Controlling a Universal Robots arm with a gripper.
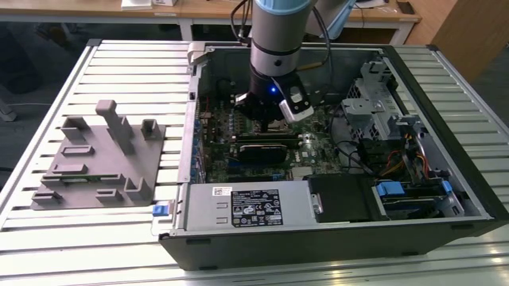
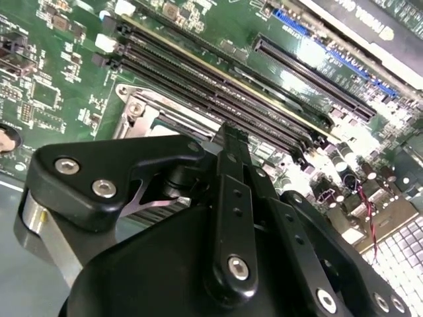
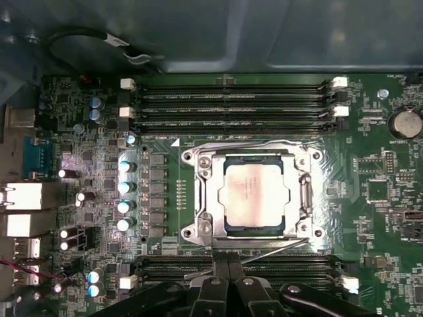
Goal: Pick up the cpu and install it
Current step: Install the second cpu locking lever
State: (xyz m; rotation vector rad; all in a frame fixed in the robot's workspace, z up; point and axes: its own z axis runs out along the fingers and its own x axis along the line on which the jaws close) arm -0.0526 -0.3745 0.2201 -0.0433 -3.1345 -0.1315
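I am holding the black gripper [image 3: 228,281] just above the board; its fingers are looking pressed together, gripping nothing. Beyond it, the pale silvery square cpu [image 3: 256,196] is sitting inside the metal-framed socket [image 3: 198,198]. I judge placement done; next, a straight lift clear.

Slatted metal table [image 1: 119,65] — carrying a grey fixture [image 1: 99,161] and an open computer case [image 1: 445,149].

gripper [image 3: 228,281] fingertips cut off by first wrist view edge; socket [image 2: 142,112] half hidden behind it
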